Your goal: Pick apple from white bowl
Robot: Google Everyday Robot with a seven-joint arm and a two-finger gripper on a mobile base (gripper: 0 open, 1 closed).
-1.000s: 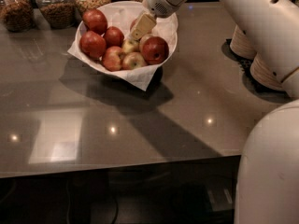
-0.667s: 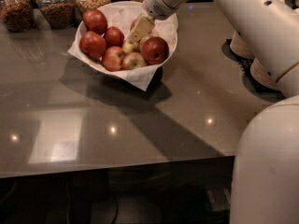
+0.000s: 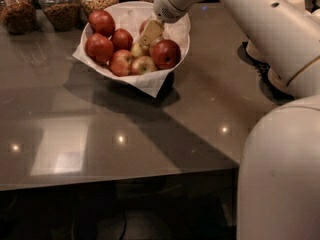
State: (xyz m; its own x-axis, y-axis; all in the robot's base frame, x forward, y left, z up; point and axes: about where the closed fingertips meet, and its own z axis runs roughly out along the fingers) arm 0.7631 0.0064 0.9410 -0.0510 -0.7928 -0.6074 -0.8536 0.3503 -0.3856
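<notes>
Since the apples are heaped together in the white bowl point(image 3: 183, 33), whose crumpled paper lining point(image 3: 152, 83) spills a corner over the near rim, we see little free room around any one fruit. That would explain the approach. The arm point(image 3: 260, 24) reaches across from the right and tips the gripper point(image 3: 149, 34) diagonally downward over the middle of the bowl, so that it meets the pile at a slant. Whether it is open or closed we cannot tell.

The apple point(image 3: 121, 38) we take for the target, a mid-sized round red one, lies in the bowl just left of the gripper. A small yellow-green apple point(image 3: 137, 49) sits below the gripper's tip and a larger glossy dark-red apple point(image 3: 165, 53) to its right. We judge the pick not yet made, as the apple rests among its neighbours.

The bowl stands toward the back of the dark desk point(image 3: 150, 134), near a row of glass jars point(image 3: 61, 6), so the reach is long.
</notes>
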